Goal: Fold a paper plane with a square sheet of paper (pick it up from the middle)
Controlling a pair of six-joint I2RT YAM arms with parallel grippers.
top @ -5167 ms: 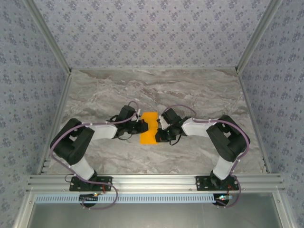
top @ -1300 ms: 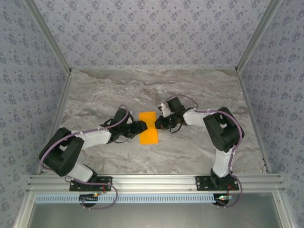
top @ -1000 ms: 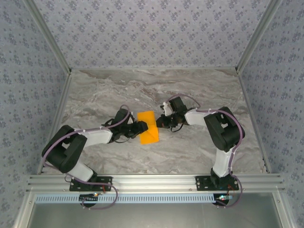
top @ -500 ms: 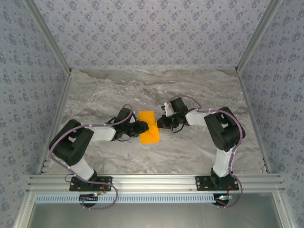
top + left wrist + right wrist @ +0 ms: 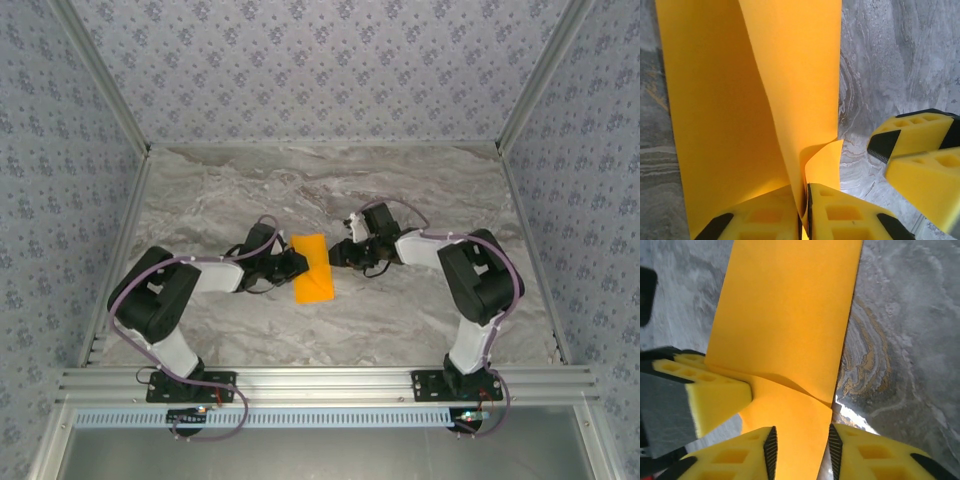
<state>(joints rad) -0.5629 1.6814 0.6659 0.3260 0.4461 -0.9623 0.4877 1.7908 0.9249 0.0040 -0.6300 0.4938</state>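
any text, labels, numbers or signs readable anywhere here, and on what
None: no words, labels, brands, numbers or signs can be read.
The square sheet of paper is plain orange, the wallpaper carries only a floral pattern, and the table shows only marble veining.

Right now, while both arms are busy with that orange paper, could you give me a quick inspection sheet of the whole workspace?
Surface: grey marble-pattern table.
Job's things: orange sheet of paper, folded into a narrow rectangle, with its top layer raised near the left gripper.
Clutter: nothing seen.
Grippers: left gripper pinched shut on the paper's edge; right gripper with its jaws apart and nothing between them.
Cables: lilac cables loop along both arms, off the paper.
Surroundings: patterned walls on three sides; metal rail at the near edge.
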